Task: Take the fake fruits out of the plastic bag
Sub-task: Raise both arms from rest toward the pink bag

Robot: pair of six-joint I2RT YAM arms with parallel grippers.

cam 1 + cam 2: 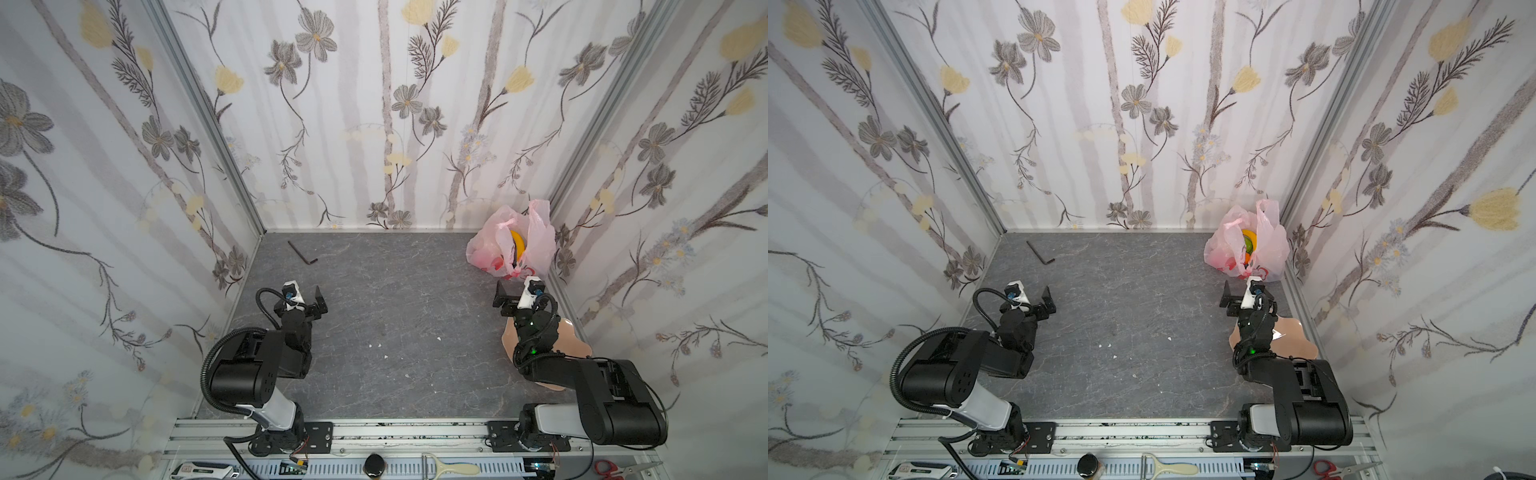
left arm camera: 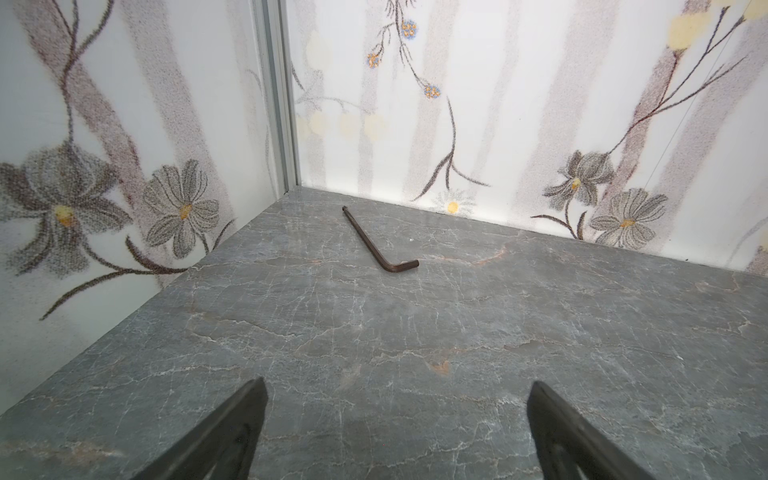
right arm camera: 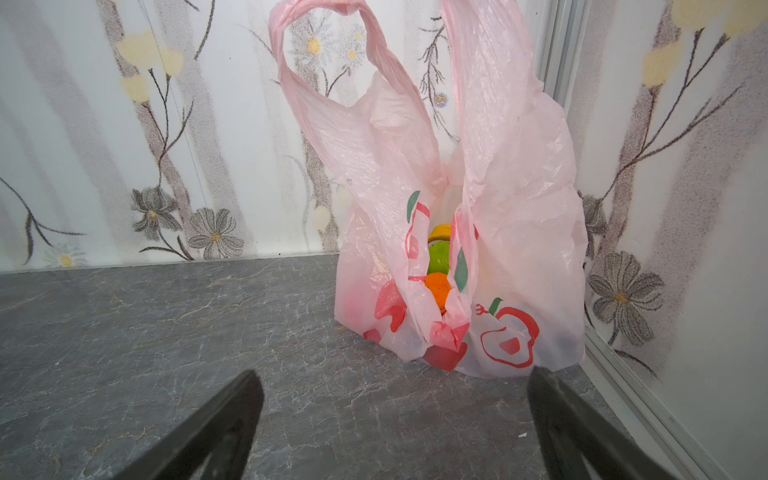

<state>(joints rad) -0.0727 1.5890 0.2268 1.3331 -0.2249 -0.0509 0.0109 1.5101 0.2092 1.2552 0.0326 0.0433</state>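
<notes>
Now: fruit bagged in the far right corner

The thin, translucent pale-pink plastic bag [image 3: 511, 199] with red prints stands on the grey marbled surface [image 1: 395, 332] in the far right corner. Through its mouth show glossy fake fruits [image 3: 438, 270]: a yellow banana [image 3: 439, 232], a green ball [image 3: 439, 257] and an orange ball [image 3: 437, 289]. The right hand [image 3: 395, 374] hovers just before the bag, spread wide and empty. The left hand [image 2: 397, 384], equally spread, faces a dark L-shaped hex key [image 2: 376, 245]. A peach-coloured scalloped dish [image 1: 575, 336] lies under the right arm.
</notes>
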